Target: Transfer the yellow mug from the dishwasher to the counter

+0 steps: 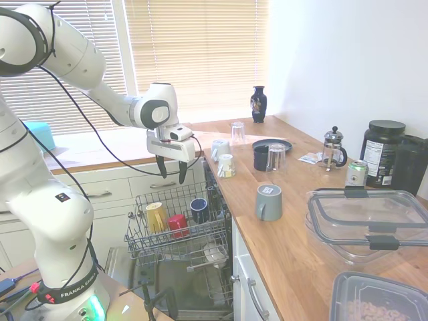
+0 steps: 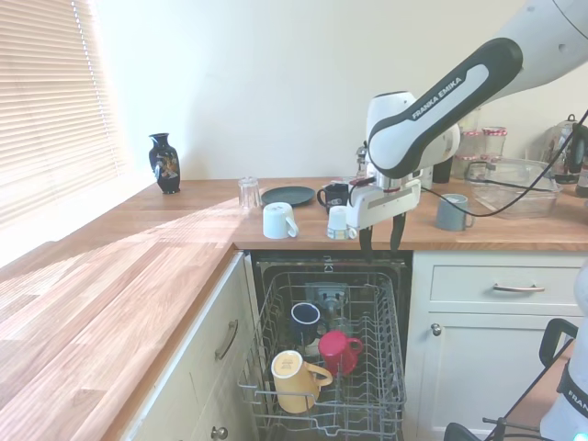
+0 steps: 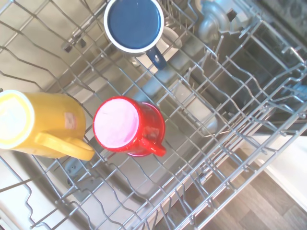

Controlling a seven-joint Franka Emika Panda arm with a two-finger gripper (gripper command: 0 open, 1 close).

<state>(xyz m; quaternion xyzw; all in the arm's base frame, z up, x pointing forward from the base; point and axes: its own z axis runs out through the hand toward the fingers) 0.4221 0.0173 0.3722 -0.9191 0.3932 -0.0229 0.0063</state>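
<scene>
Second exterior view, left to right: yellow mug point(image 2: 296, 379) tipped in the near left of the dishwasher point(image 2: 323, 363) rack, handle toward the red mug point(image 2: 339, 352) just beside it. Glossy ceramic, so probably slippery, rigid, breakable; best pinched across the rim wall or through the handle. Fingers point(image 2: 366, 244) parted, holding nothing, hanging above the rack, well clear of the mugs. Bench point(image 2: 138, 248) waiting above.
</scene>
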